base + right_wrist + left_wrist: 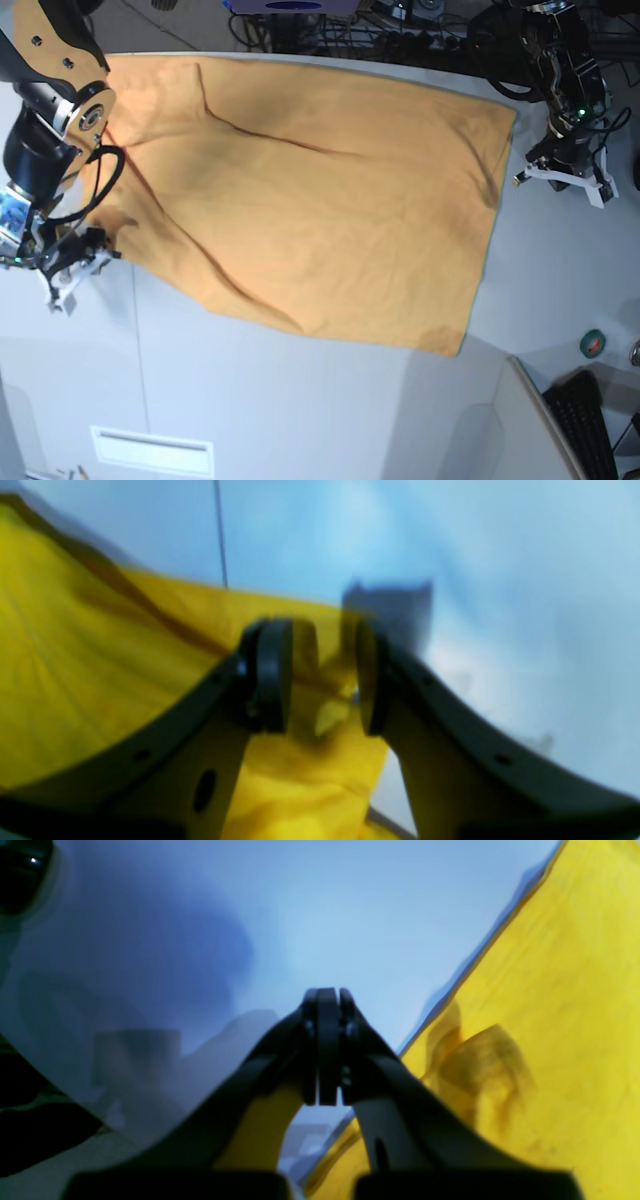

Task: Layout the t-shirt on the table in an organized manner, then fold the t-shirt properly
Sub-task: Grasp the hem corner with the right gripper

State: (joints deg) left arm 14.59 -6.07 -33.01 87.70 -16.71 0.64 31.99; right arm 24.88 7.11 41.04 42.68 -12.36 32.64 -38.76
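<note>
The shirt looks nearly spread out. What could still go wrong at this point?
The right gripper is open around a corner of the t-shirt; closing badly could bunch it or miss it. The left gripper is shut beside the shirt's edge, holding nothing, so a one-sided pull might skew the cloth. Long creases remain and could get folded in.

A small round green and dark object [594, 343] lies near the right edge of the base view, with a sliver of something pale and rounded [635, 352] just beside it at the very border. Below them, in the lower right corner, a black keyboard [587, 425] sits at an angle, partly cut off by the picture's edge. Along the top of the same view a tangle of dark cables [440, 35] runs behind the far side, and a blue-topped object [292, 6] shows at the upper middle. A pale rectangular label or slot [151, 452] sits low on the left.
</note>
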